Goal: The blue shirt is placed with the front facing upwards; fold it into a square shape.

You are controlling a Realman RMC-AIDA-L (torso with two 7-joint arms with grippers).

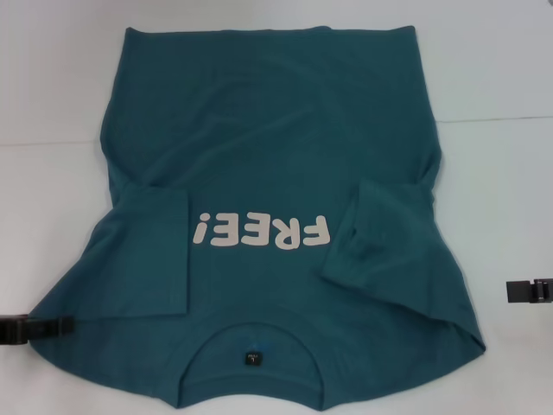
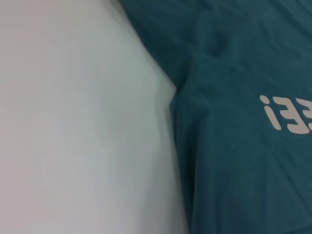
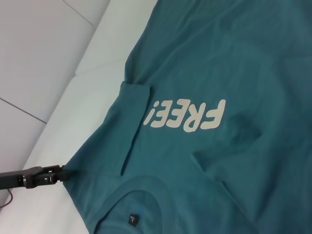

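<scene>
Blue shirt (image 1: 285,156) lies front up on the white table (image 1: 52,86), filling the middle of the head view. Collar (image 1: 251,333) at the bottom centre of the frame, hem along the top. White lettering (image 1: 262,231) reads "FREE!", upside down from the head camera. Small dark tag (image 1: 251,357) inside the collar; anything printed on it is too small to read.

Both sleeves are folded inward over the chest: left sleeve (image 1: 151,251) lies flat at lower left of the frame, just beside the "!" end of the lettering; right sleeve (image 1: 380,238) lies at an angle at centre right, just beside the "F".

Edges: hem runs straight across the top, sides flare toward the shoulders, and the collar end reaches the bottom edge of the frame. Bare table shows along both sides and above the hem. A faint seam in the table surface crosses about a third of the way down the frame.

Left gripper (image 1: 60,327) sits at the lower left edge of the head view, its tip touching the shirt's shoulder edge; the right wrist view shows it (image 3: 61,174) against the cloth. Cannot tell whether its jaws pinch fabric or how far apart they stand.

Right gripper (image 1: 529,290) is at the right edge, well apart from the shirt; jaw state cannot be told.
</scene>
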